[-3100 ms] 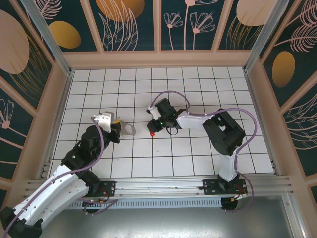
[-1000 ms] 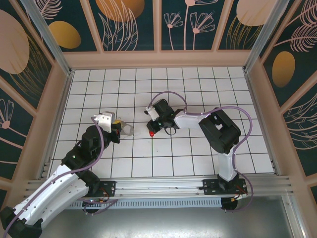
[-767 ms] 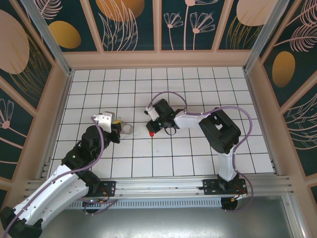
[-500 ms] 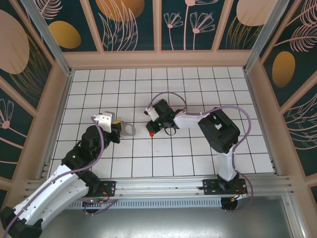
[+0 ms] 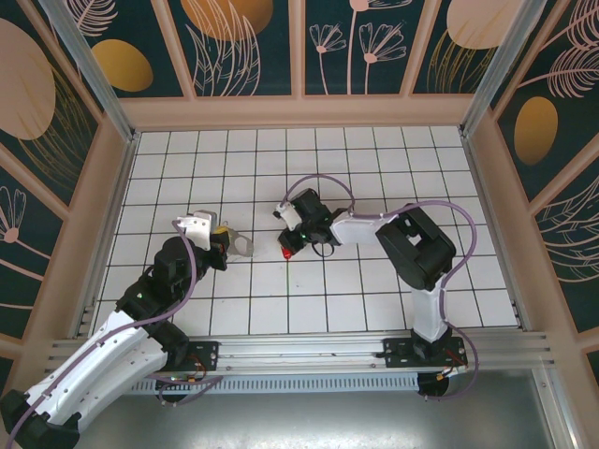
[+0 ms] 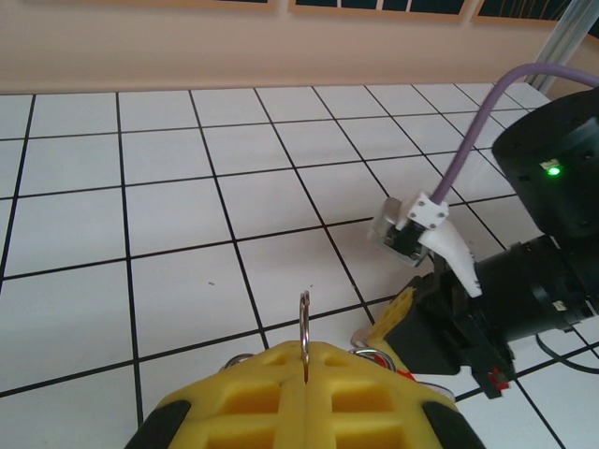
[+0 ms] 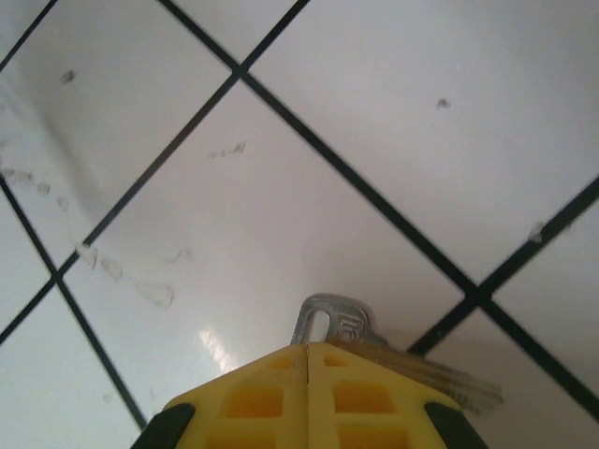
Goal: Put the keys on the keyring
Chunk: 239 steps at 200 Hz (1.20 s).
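Observation:
My left gripper is shut on the keyring, a silvery ring with a pale loop, held well above the tiles at centre left. In the left wrist view a thin metal ring stands edge-on out of the closed yellow pads, and further rings lie below. A short gap to the right, my right gripper points down at the floor with the silver-headed key at its tip. In the right wrist view the pads are closed, and a slotted silver metal end of the key pokes out.
The white tiled floor is fenced by tan walls on three sides. The right arm's dark wrist with its purple cable stands close to the right of the left gripper. A rail runs along the near edge.
The right gripper with the key has edged slightly left towards the keyring. The left gripper and the ring have stayed put.

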Tool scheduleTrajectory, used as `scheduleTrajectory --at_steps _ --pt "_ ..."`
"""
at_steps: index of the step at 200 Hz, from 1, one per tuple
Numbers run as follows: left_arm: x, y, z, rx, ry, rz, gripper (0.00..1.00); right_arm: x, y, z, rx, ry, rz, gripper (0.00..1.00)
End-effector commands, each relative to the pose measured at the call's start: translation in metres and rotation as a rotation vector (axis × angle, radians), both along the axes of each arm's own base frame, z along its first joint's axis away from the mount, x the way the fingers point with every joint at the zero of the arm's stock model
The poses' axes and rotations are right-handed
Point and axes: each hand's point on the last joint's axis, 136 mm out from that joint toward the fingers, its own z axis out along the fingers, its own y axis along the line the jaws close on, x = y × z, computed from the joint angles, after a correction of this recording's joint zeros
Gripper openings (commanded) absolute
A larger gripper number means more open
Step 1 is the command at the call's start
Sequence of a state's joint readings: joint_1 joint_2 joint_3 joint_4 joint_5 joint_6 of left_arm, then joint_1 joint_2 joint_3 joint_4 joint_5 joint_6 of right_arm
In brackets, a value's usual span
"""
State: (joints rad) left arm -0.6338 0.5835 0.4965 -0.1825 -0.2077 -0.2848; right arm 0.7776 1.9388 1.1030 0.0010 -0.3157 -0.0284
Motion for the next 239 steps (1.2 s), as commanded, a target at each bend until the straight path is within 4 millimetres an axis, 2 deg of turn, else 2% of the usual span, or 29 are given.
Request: scheduleTrajectory --at_steps 1,31,49,70,109,178,214,239 --pt "0.002 -0.005 0.013 -0.018 -0.047 -0.025 0.00 -0.006 -0.002 0.038 0.078 -0.113 0.067 0.00" --pt "0.001 -0.013 0.019 -0.024 -0.060 -0.071 0.00 -0.026 -0.011 0.076 0.157 -0.197 0.139 0.00" --pt "0.001 -0.016 0.023 -0.017 -0.064 -0.089 0.00 -0.029 -0.020 0.084 0.157 -0.203 0.131 0.00" --pt "0.002 -0.017 0.024 -0.004 -0.060 -0.091 0.00 -0.026 -0.029 0.070 0.108 -0.159 0.099 0.00" --pt "0.003 -0.018 0.020 0.008 -0.047 -0.091 0.00 -0.025 -0.042 0.032 0.012 -0.064 0.017 0.00" --pt "0.005 -0.020 0.017 0.018 -0.045 -0.098 0.00 -0.025 -0.043 0.000 -0.032 0.020 -0.028 0.01" --pt "0.005 -0.019 0.017 0.016 -0.045 -0.097 0.00 -0.020 -0.042 -0.006 -0.043 0.016 -0.037 0.07" --pt "0.005 -0.019 0.016 0.014 -0.045 -0.097 0.00 -0.020 -0.043 0.000 -0.033 -0.002 -0.049 0.13"
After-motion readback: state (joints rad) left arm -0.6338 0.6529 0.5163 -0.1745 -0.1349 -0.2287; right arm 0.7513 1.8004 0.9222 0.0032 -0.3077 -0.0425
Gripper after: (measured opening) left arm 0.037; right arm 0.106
